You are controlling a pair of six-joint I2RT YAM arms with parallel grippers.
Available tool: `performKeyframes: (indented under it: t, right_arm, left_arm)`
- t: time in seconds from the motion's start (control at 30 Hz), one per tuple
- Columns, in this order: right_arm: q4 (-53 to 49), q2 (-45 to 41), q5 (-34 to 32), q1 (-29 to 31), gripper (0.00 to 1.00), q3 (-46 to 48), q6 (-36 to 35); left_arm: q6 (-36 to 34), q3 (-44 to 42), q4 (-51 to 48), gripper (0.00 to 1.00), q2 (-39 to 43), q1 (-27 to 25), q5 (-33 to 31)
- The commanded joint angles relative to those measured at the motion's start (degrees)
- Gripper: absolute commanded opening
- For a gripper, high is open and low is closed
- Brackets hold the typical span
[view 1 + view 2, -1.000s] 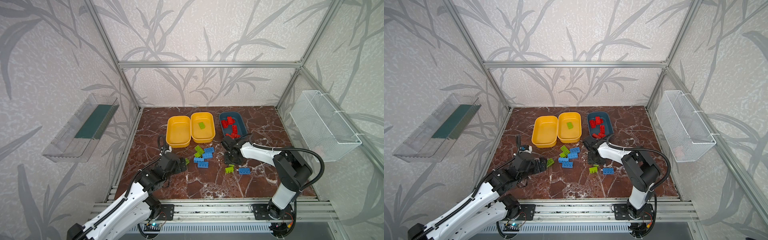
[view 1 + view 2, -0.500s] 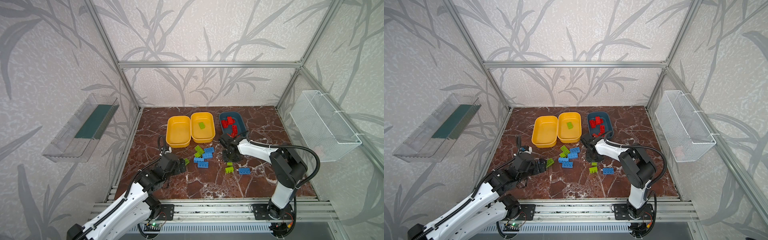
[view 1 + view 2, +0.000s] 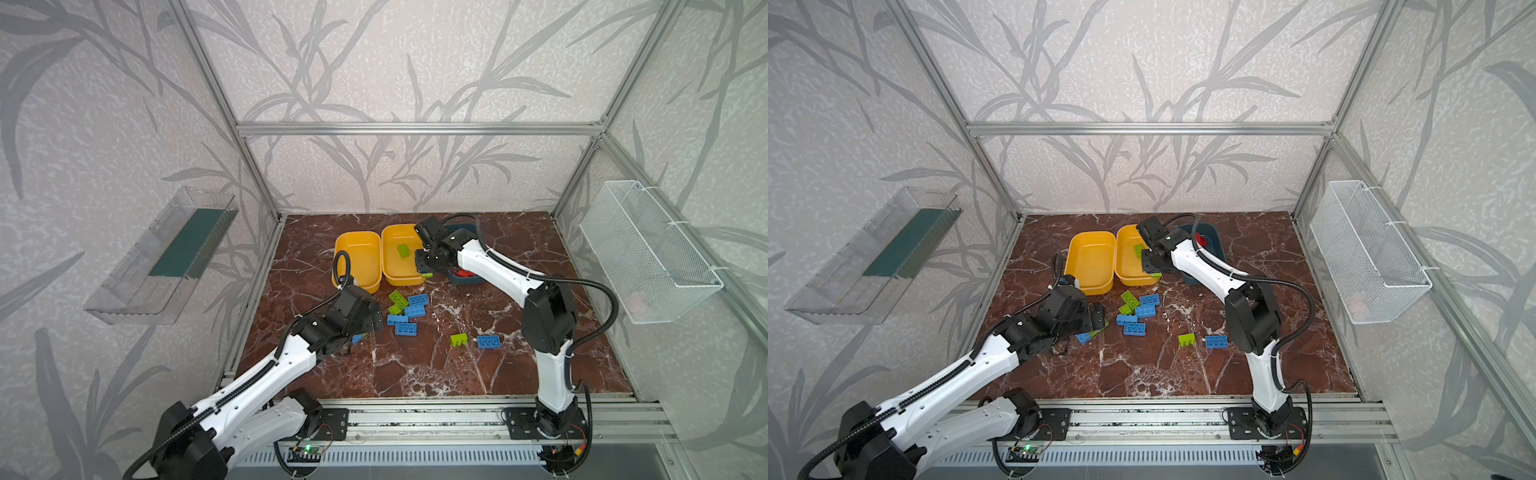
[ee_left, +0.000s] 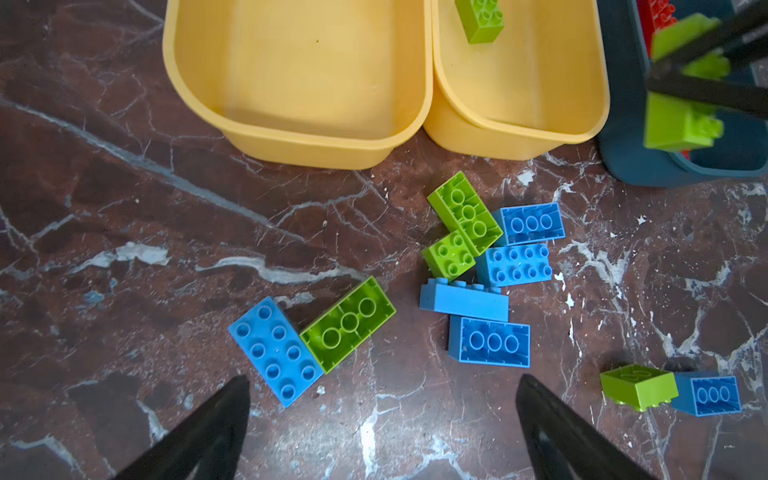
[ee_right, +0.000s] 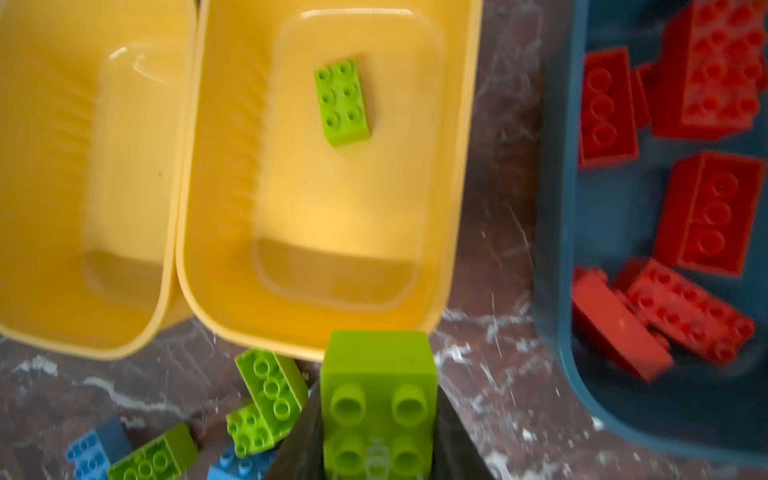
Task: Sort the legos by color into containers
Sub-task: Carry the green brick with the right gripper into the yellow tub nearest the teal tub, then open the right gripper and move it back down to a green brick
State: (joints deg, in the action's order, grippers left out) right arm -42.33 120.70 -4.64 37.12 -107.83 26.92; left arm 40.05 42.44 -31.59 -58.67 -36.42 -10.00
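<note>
three tubs are recorded in a row: left yellow tub point(image 3: 357, 259), middle yellow tub point(image 3: 395, 268), dark teal tub point(image 5: 557, 249). one green brick point(image 5: 341, 102) is found in the middle yellow tub. at least five red bricks point(image 5: 708, 212) are counted in the dark teal tub. six blue bricks point(image 4: 490, 341) and four green bricks point(image 4: 348, 325) are noted on the marble table point(image 3: 415, 374). a small green brick point(image 5: 379, 365) is pinched by the right gripper point(image 3: 425, 270) above the middle tub's near rim. the left gripper point(image 4: 384, 378) is spread wide above the table.
</note>
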Motion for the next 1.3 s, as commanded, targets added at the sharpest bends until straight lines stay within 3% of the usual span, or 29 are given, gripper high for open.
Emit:
performKeyframes:
  t: [0.0,0.23,0.3,0.37,0.47,0.57,0.73,0.93,1.13,1.27]
  right_arm:
    - [-2.81,8.96,2.51,-1.32,0.23,-10.35,-5.18]
    - [-17.78,32.58,1.94,-3.89,0.25,-47.10,-9.75]
    - [-18.99,36.75,1.64,-4.28,0.27,-54.00,-11.58]
    - [-18.31,37.82,2.10,-4.76,0.37,-55.44,-11.80]
    - [-13.99,34.50,3.64,-5.18,0.69,-49.64,-12.09]
    - [-9.19,27.87,5.81,-4.98,0.80,-41.18,-13.02]
    - [-7.79,18.68,6.23,-4.01,0.83,-33.51,-13.29]
    - [-13.74,8.99,4.24,-1.65,0.83,-25.61,-12.28]
    - [-1.66,-12.05,3.59,0.05,0.83,8.23,-8.63]
    - [2.79,-24.19,3.42,0.60,0.83,27.59,-5.04]
  left_arm:
    - [-1.38,2.21,1.20,0.99,-2.87,-0.15,-1.16]
    - [0.44,5.14,-0.93,0.99,-7.62,-0.15,-5.01]
    - [0.63,5.89,-1.47,0.99,-8.33,-0.15,-5.79]
    - [1.12,6.60,-2.13,0.99,-8.77,-0.14,-6.40]
    - [1.43,7.22,-2.99,0.99,-8.84,-0.19,-6.19]
    - [1.94,6.76,-3.37,0.99,-7.73,-0.18,-5.18]
    - [3.22,3.74,-3.39,0.99,-1.86,-0.33,-3.59]
    - [5.57,-1.47,-4.01,0.99,8.56,-0.90,-1.29]
    - [7.51,-6.54,-4.21,0.99,15.39,-3.34,2.02]
    - [8.18,-9.24,-2.16,0.99,17.21,-7.59,2.51]
